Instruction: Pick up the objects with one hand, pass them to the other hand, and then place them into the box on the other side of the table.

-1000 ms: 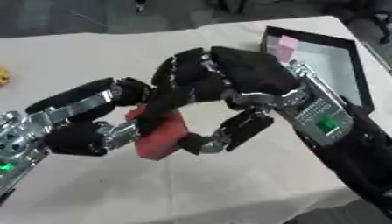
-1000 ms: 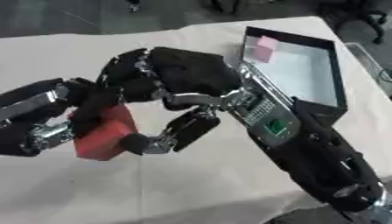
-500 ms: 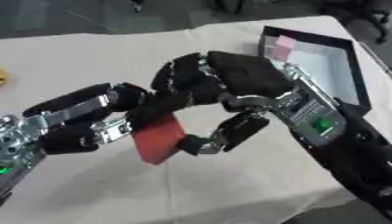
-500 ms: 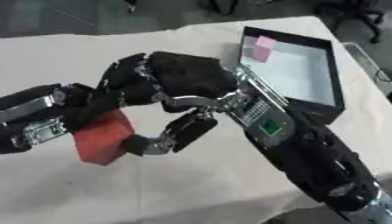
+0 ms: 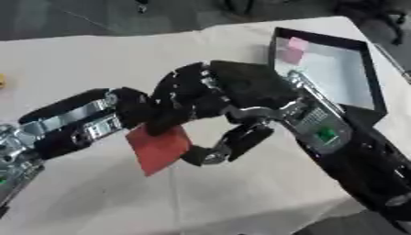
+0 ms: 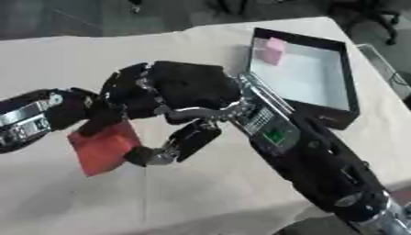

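A red block [image 5: 158, 148] hangs tilted above the middle of the table, between both hands. My left hand [image 5: 84, 123] reaches in from the left, its fingers curled against the block's upper left corner. My right hand [image 5: 247, 88] arches over from the right; its fingers [image 5: 178, 103] curl down onto the block's top and its thumb [image 5: 229, 146] presses the block's right edge. The black box [image 5: 368, 75] with a white floor lies at the far right and holds a pink block [image 5: 294, 49]. The block's far side is hidden.
A beige cloth [image 5: 96, 59] covers the table. A small yellow thing [image 5: 2, 81] shows at the left edge. My right forearm [image 5: 353, 156] crosses the lower right, next to the box's near corner. Dark floor lies beyond the far edge.
The red block has tipped and sunk a little lower between the hands. The right thumb has stayed on its right edge. Both hands stay together.
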Robot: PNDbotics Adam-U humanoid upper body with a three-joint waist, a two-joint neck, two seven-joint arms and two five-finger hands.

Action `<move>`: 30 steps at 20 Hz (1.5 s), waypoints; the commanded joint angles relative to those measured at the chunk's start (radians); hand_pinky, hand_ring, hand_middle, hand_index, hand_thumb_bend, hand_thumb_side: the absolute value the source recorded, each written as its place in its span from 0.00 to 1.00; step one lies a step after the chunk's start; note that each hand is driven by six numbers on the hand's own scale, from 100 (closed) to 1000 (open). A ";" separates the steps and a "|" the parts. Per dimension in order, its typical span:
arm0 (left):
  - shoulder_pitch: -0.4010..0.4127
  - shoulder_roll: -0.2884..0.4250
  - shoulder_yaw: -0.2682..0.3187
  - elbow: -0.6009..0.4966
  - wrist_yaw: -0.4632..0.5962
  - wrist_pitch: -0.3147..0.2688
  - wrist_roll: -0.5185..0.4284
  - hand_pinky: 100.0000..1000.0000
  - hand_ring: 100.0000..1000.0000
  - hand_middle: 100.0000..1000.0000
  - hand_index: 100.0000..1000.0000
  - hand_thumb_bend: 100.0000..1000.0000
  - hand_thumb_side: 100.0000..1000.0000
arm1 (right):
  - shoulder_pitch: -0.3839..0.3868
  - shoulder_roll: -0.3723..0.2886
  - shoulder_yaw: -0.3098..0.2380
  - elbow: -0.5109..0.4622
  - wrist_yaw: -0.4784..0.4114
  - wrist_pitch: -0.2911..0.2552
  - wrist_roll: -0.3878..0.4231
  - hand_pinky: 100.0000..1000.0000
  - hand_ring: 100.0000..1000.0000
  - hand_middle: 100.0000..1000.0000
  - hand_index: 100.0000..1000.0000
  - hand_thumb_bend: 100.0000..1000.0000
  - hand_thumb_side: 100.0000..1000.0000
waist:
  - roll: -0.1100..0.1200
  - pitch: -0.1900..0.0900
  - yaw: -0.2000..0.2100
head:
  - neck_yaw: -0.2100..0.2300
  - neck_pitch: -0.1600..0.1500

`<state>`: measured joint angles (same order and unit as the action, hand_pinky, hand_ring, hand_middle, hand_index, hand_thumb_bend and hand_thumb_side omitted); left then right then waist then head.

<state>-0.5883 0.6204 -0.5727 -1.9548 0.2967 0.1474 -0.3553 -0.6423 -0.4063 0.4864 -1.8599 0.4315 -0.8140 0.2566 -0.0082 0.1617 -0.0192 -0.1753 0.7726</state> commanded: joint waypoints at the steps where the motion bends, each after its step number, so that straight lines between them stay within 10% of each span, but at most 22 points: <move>1: -0.020 -0.007 0.039 -0.045 0.053 0.015 0.045 0.75 0.55 0.57 0.69 0.21 1.00 | -0.003 -0.032 -0.011 0.002 0.031 0.001 -0.009 0.73 0.59 0.24 0.86 0.00 0.00 | 0.000 -0.012 0.000 | -0.006 -0.003; 13: 0.000 0.022 0.128 -0.045 0.061 0.157 0.240 0.74 0.56 0.58 0.70 0.09 1.00 | -0.006 -0.101 -0.075 -0.138 -0.039 0.044 -0.073 0.74 0.59 0.18 0.86 0.10 0.00 | -0.003 -0.013 -0.009 | -0.034 -0.003; 20: 0.095 0.072 0.231 -0.045 -0.009 0.147 0.371 0.74 0.55 0.57 0.69 0.00 0.96 | 0.100 -0.247 -0.217 -0.119 -0.037 0.141 -0.173 0.71 0.58 0.09 0.85 0.01 0.00 | -0.006 -0.009 -0.011 | -0.152 -0.003; 30: 0.316 0.024 0.359 -0.045 -0.236 -0.041 0.456 0.74 0.55 0.57 0.69 0.00 0.85 | 0.147 -0.356 -0.463 0.474 0.103 0.365 -0.440 0.64 0.60 0.08 0.86 0.00 0.00 | -0.005 -0.004 0.026 | -0.357 -0.003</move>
<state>-0.2667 0.6418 -0.2394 -1.9827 0.0893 0.1248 0.0925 -0.4795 -0.7201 0.0586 -1.4544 0.5158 -0.4676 -0.1538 -0.0137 0.1684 0.0101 -0.5138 0.7726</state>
